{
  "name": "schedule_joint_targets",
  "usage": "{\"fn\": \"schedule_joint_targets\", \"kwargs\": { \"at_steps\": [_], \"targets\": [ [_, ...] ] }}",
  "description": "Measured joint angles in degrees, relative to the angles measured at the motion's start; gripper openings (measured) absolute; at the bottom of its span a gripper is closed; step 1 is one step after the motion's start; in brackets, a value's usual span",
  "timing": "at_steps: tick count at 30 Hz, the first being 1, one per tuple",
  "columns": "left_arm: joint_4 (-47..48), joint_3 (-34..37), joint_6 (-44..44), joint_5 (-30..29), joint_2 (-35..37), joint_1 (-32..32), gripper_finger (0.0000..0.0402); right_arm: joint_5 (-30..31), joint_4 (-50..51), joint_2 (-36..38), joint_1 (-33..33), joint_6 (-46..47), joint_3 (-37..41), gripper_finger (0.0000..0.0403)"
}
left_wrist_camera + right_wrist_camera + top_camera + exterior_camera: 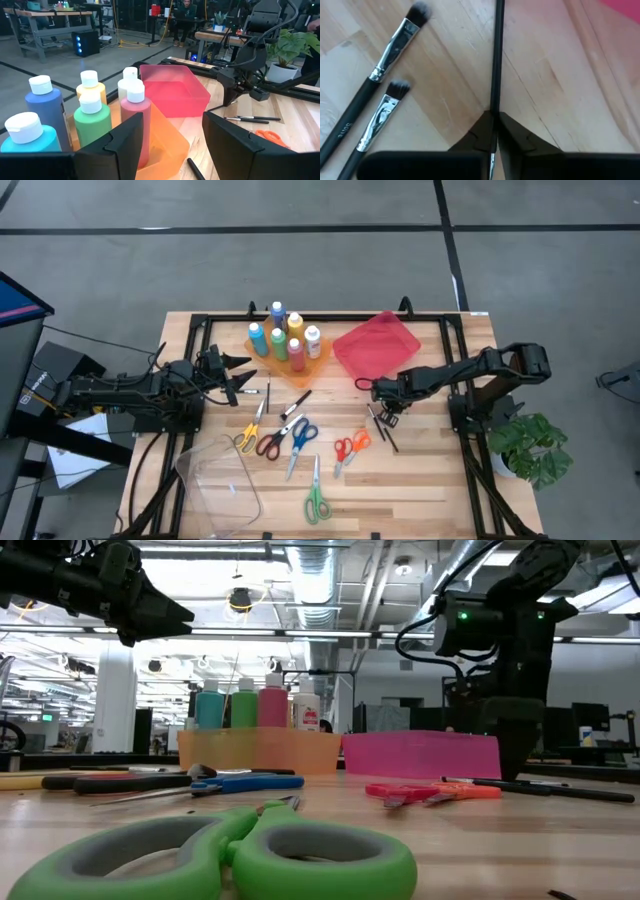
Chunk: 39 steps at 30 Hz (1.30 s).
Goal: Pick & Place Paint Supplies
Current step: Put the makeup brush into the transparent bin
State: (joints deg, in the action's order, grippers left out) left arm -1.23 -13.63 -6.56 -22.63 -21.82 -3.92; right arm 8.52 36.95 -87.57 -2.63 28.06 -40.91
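A thin dark-handled brush [495, 60] is pinched between the jaws of the right gripper [494, 131], which are closed tight on its handle, low over the wooden counter [420, 470] just in front of the red tray [375, 345]. Two more brushes [380, 107] lie side by side on the wood next to it, bristles pointing the same way. In the high view the right gripper [385, 402] sits between the red tray and the orange-handled scissors [352, 446]. Further along the counter lie blue-handled scissors [299, 438], red-handled scissors [270, 442], yellow-handled scissors [248, 435] and, nearest the front edge, green-handled scissors [317, 502]. The paint bottles [283, 338] stand upright together in the orange tray [318, 360], beside the red one. The left gripper [238, 376] hangs above the counter near the orange tray, jaws apart and holding nothing. A clear plastic tray [215, 480] seems to lie tipped at the front left corner, though its outline is hard to read.
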Motion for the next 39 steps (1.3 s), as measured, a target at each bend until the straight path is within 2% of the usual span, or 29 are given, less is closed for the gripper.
{"fn": "schedule_joint_targets", "kwargs": {
  "at_steps": [9,18,22,25,28,35,39],
  "targets": [
    [0.00,0.00,-0.16,0.00,0.02,0.00,0.0200,0.56,-0.03,0.75,0.48,-0.20,0.07,0.0002],
    [-0.02,0.01,-0.16,0.00,0.02,0.01,0.0200,1.97,-0.71,6.89,2.99,1.43,0.13,0.0000],
    [-0.02,0.00,-0.18,0.00,0.00,0.02,0.0200,-2.71,1.53,8.57,2.99,7.18,0.11,0.0006],
    [-0.02,0.00,-0.18,0.00,0.02,0.00,0.0200,-6.51,3.32,8.45,3.23,13.48,0.11,0.0030],
    [-0.02,0.00,-0.18,0.00,0.00,0.00,0.0200,-8.36,3.36,7.01,4.25,17.07,0.11,0.0073],
    [-0.03,0.00,-0.18,0.00,0.00,0.00,0.0200,-8.62,3.33,1.68,7.13,21.26,0.09,0.0174],
    [-0.03,0.00,-0.18,0.00,0.00,0.01,0.0200,-8.47,3.38,-0.35,7.90,21.50,-0.25,0.0205]
  ]
}}
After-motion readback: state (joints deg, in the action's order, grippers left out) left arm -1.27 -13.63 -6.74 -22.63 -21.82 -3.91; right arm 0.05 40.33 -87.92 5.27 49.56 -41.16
